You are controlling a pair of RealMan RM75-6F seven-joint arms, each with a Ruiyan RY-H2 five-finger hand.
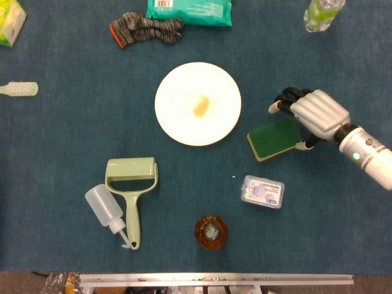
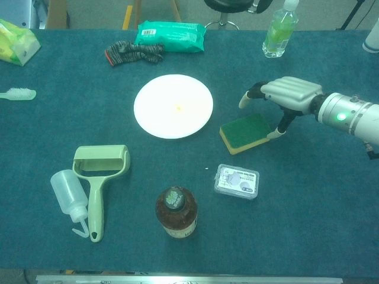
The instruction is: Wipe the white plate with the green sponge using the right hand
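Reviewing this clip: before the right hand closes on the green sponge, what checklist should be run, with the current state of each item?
1. Right hand is over the green sponge, fingers apart on its two sides: ok.
2. Sponge actually gripped: not ok; the fingers are spread and it lies flat on the table.
3. Thumb tip touches the sponge's right edge: ok.
4. Path from sponge to white plate is free of objects: ok.
5. Plate has something to wipe, a yellowish smear near its centre: ok.
6. Small clear plastic box, nearest neighbour, lies apart from the sponge: ok.
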